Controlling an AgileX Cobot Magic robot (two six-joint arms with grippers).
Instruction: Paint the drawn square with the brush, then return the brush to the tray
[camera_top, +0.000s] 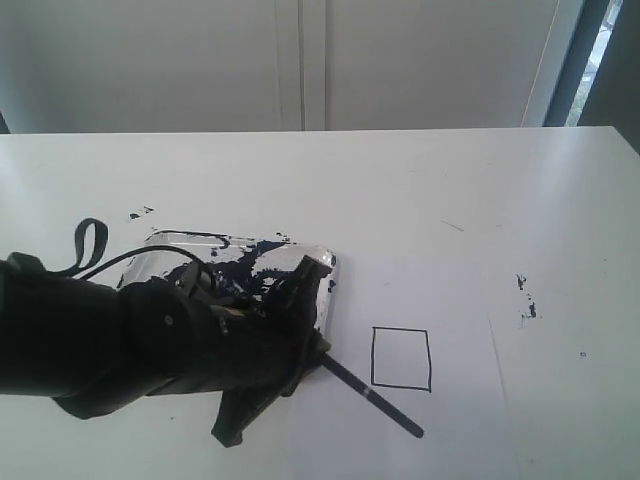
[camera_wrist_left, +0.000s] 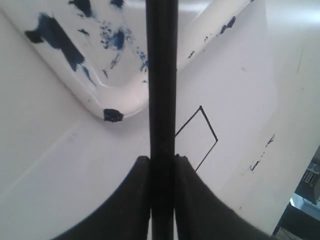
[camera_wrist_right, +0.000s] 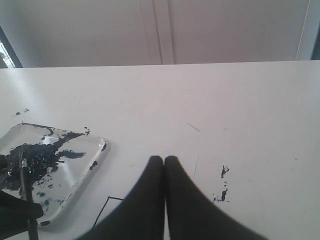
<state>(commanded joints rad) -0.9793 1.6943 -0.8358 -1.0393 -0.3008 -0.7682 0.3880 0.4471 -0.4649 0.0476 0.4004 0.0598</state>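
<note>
- Watching the exterior view, I see my left gripper (camera_top: 312, 345) clamped on the brush (camera_top: 385, 405), whose free end is over the paper (camera_top: 450, 300) just below the drawn square (camera_top: 401, 358), which is white inside
- Left wrist view: both fingers (camera_wrist_left: 135, 200) pinch the brush (camera_wrist_left: 162, 75) near the tray (camera_wrist_left: 115, 97)
- Right wrist view: my right gripper (camera_wrist_right: 164, 162) is closed on nothing

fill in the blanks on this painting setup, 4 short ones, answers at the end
1. Of the left gripper and the right gripper, the brush is clamped in the ___ one.
2. The other gripper is shut and holds ___.
3. The inside of the drawn square is plain ___ in colour.
4. The paint smeared in the tray is dark ___.

Missing words: left; nothing; white; blue
</note>
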